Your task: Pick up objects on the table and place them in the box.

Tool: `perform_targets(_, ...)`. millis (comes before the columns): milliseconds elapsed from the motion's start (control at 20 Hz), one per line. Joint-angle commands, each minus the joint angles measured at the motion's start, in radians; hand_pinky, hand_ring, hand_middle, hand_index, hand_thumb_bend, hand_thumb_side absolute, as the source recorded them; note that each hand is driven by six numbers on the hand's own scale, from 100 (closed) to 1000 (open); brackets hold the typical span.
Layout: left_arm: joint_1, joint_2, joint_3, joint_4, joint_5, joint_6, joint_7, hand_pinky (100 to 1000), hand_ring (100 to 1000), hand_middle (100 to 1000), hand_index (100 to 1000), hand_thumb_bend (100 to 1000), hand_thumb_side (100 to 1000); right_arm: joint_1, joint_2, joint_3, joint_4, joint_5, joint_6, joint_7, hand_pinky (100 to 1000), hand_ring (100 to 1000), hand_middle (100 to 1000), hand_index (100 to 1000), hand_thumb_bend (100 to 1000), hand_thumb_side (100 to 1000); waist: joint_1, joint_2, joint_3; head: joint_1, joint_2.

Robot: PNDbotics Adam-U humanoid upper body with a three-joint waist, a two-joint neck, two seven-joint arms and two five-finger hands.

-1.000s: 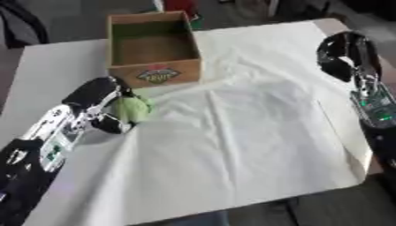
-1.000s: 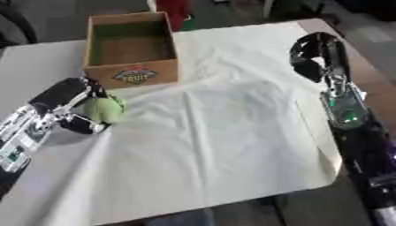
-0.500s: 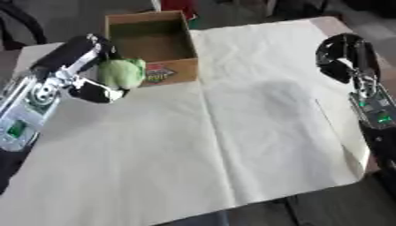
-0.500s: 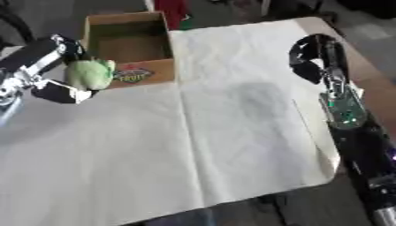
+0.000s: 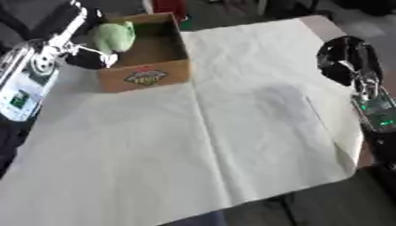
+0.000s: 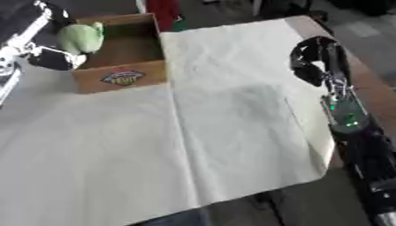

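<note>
Left hand (image 5: pixel 83 52) is up at the box (image 5: pixel 147 73), fingers curled round the pale green soft object (image 5: pixel 113 36), which sits over the box's left wall (part of it over the inside). Well right of the box, the right hand (image 5: pixel 346 59) is held above the cream cloth (image 5: pixel 232 132), fingers curled, holding nothing.

Pale green soft toy (image 5: pixel 113 36) — brown cardboard box (image 5: pixel 144 76) with a red-and-yellow label (image 5: pixel 143 78) — cream cloth (image 5: pixel 232 132) covering the table.
</note>
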Motion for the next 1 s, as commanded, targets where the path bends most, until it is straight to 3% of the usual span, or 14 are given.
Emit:
perform_targets(50, -0.047, -0.033, 0.062, 0.1, -0.076, -0.002, 0.082, 646, 549, 526, 582, 325, 100, -0.037, 0.003, 0.013, -0.02, 0.003, -0.006, 0.018, 626, 505, 452, 603, 100, 102, 0.0, -0.01, -0.023, 0.038, -0.023)
perform_targets(350, -0.071, -0.05, 0.152, 0.239, -0.158, 0.035, 0.227, 668, 582, 561, 612, 333, 100, -0.082, 0.05, 0.044, -0.022, 0.022, -0.017, 0.056, 627, 506, 452, 603, 100, 100, 0.008, 0.005, -0.112, 0.13, -0.063)
perform_targets(500, -0.073, -0.034, 0.189, 0.279, -0.173, 0.071, 0.291, 715, 684, 663, 705, 394, 100, -0.091, 0.056, 0.048, -0.019, 0.029, -0.018, 0.063, 627, 506, 451, 603, 100, 100, 0.01, 0.011, -0.146, 0.165, -0.077)
perform_targets(550, -0.074, -0.028, 0.196, 0.287, -0.177, 0.084, 0.308, 730, 713, 701, 733, 416, 100, -0.091, 0.056, 0.047, -0.017, 0.03, -0.017, 0.062, 626, 506, 450, 602, 100, 100, 0.01, 0.012, -0.152, 0.171, -0.079)
perform_targets(850, -0.077, -0.019, 0.206, 0.303, -0.192, 0.108, 0.341, 730, 713, 701, 733, 416, 100, -0.089, 0.053, 0.045, -0.013, 0.026, -0.018, 0.058, 626, 506, 450, 602, 100, 100, 0.011, 0.014, -0.161, 0.18, -0.08)
perform_targets(900, -0.074, -0.016, 0.209, 0.306, -0.194, 0.11, 0.34, 803, 813, 817, 832, 593, 391, -0.087, 0.051, 0.044, -0.013, 0.026, -0.017, 0.057, 626, 506, 448, 601, 100, 100, 0.012, 0.013, -0.159, 0.181, -0.078)
perform_targets(1000, -0.068, 0.01, 0.216, 0.342, -0.216, 0.132, 0.318, 824, 842, 843, 854, 617, 454, -0.078, 0.049, 0.04, -0.015, 0.024, -0.018, 0.053, 626, 506, 447, 601, 100, 100, 0.013, 0.01, -0.155, 0.187, -0.073)
